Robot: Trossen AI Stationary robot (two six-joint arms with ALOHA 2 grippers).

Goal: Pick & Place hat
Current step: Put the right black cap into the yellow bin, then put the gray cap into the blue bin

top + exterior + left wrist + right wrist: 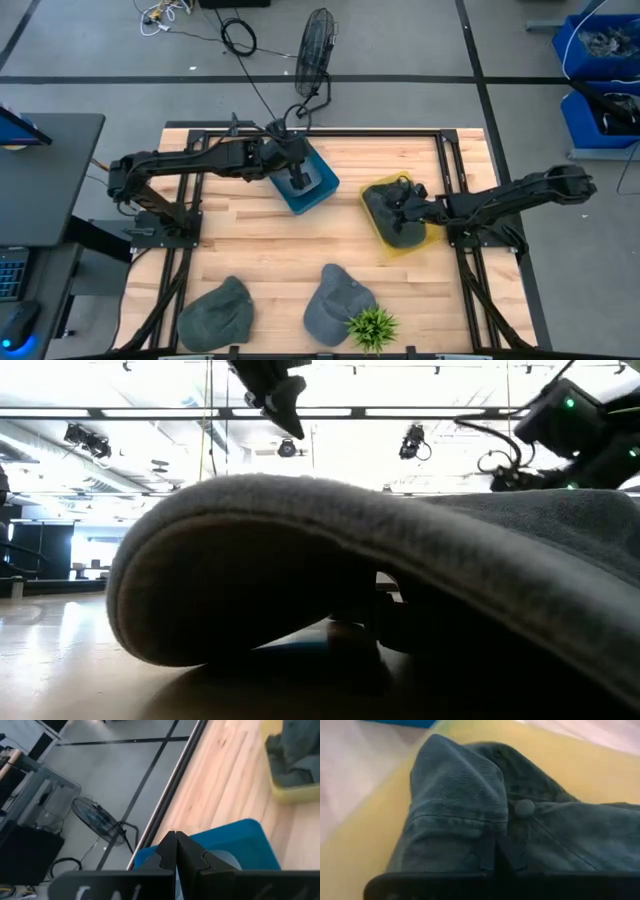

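A dark grey hat (392,212) lies crumpled in the yellow bin (378,237) on the table's right side; its crown button (524,807) shows in the right wrist view. My right gripper (408,207) is down on this hat, fingers shut. My left gripper (298,180) hovers over the blue bin (322,190) with its fingers shut on nothing (175,852). Two more grey hats (216,310) (336,300) rest flat on the table near its near edge. One of them fills the low view (330,560). My right gripper pinches a fold of the hat's crown (495,832) just beside the top button, between its two fingers. It comes in slanting down from the table's right. The hat rests in the yellow bin, bunched up around the fingers.
A small green plant (372,326) stands by the near edge, next to the right-hand loose hat. Bare wood lies between the bins and the hats. A fan (314,50) stands on the floor beyond the far edge. Something pale (222,860) lies in the blue bin.
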